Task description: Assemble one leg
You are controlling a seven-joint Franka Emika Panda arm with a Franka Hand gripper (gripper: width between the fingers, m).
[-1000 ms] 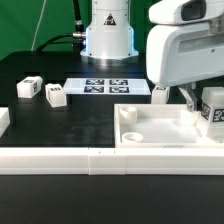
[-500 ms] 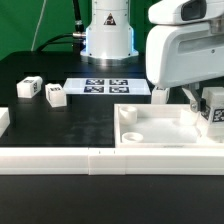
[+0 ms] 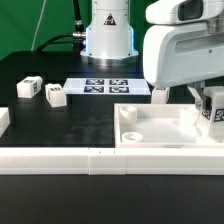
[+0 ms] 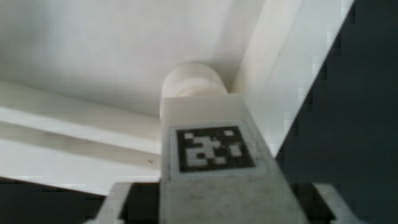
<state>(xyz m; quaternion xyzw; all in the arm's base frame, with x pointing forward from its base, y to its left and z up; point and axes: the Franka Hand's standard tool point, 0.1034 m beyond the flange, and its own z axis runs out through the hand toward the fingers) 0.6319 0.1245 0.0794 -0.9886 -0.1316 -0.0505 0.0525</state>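
Note:
My gripper is shut on a leg, a small white block with a black-and-white tag, at the exterior view's right. It holds the leg over the near right corner of the white tray-like panel. In the wrist view the leg sits between the fingers of my gripper. Its far end meets a round corner hole of the panel. Two more legs lie on the black table at the left.
The marker board lies behind the panel, in front of the robot base. A long white rail runs along the front. Another white part sits at the left edge.
The hand has shifted slightly toward the exterior view's left, with the leg still held at the panel's near right corner.

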